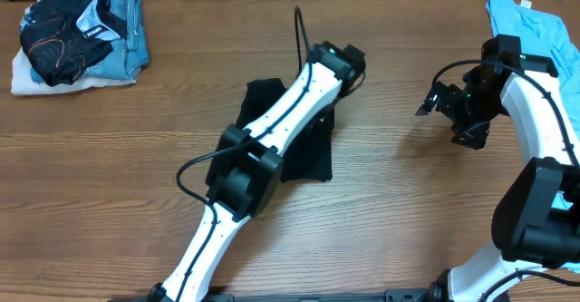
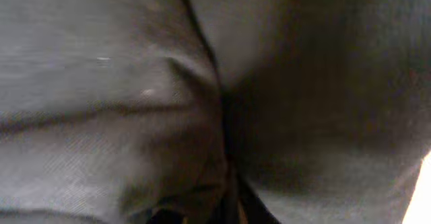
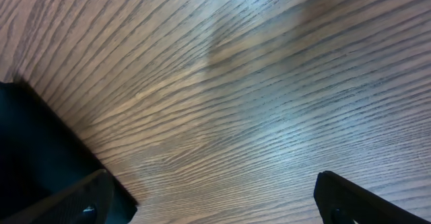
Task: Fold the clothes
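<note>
**Black shirt mid-desk under the left arm, right pincer wide over bare wood**

At the far left corner of my overhead view sits a stack of clothes: a black patterned piece on top, blue denim and something white beneath it. Moving toward the middle, the black T-shirt lies on the desk as a compact dark shape. The left arm runs diagonally across it. The left pincer is at the shirt's upper right edge, hidden beneath its own wrist housing. From the left wrist camera I get nothing but dark cloth filling the frame, creased and very close (no fingers show clearly there). That pincer is nearly closed, but I cannot tell whether it is gripping fabric.

Further right, the right pincer hangs above bare wood, well apart from the black shirt. Its jaws are spread wide with nothing between them, and its wrist camera confirms this. At the top right edge the light blue T-shirt lies just behind the right arm.
</note>
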You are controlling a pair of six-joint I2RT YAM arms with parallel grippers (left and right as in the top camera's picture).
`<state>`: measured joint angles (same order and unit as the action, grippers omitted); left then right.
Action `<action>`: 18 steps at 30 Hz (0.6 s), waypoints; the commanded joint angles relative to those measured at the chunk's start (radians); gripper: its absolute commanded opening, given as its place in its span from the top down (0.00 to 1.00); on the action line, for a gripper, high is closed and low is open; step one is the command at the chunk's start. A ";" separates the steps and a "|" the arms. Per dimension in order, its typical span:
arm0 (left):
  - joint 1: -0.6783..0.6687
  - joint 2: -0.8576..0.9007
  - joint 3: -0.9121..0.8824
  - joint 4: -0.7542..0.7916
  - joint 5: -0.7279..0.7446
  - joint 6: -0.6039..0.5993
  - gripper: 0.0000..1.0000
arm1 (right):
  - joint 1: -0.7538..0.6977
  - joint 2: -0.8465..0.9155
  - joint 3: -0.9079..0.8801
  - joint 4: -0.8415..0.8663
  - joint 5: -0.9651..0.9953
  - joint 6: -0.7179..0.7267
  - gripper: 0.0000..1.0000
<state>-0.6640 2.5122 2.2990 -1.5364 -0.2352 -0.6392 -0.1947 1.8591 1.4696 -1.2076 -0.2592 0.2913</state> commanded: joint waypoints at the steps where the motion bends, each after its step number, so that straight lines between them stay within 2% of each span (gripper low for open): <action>1: -0.023 0.016 0.021 -0.003 -0.007 -0.011 0.71 | 0.005 -0.008 0.002 0.003 -0.012 -0.003 0.00; 2: -0.024 0.002 0.026 -0.010 -0.002 0.002 0.57 | 0.005 -0.008 0.002 0.003 -0.012 -0.003 0.00; 8: -0.007 -0.045 0.121 -0.098 0.001 0.021 0.39 | 0.005 -0.008 0.002 0.013 -0.012 0.021 0.00; 10: 0.003 -0.064 0.168 -0.131 0.001 0.026 0.26 | 0.005 -0.008 0.002 0.016 -0.014 0.023 0.00; 12: 0.019 -0.086 0.214 -0.154 0.000 0.029 0.18 | 0.005 -0.008 0.002 0.017 -0.016 0.024 0.00; 13: 0.031 -0.100 0.233 -0.154 0.006 0.042 0.00 | 0.005 -0.008 0.002 0.018 -0.016 0.024 0.00; 18: 0.136 -0.192 0.289 -0.154 0.051 0.041 0.00 | 0.005 -0.008 0.002 0.013 -0.016 0.023 0.00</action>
<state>-0.6125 2.4256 2.5374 -1.6836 -0.2111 -0.6060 -0.1947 1.8587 1.4696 -1.1957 -0.2661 0.3103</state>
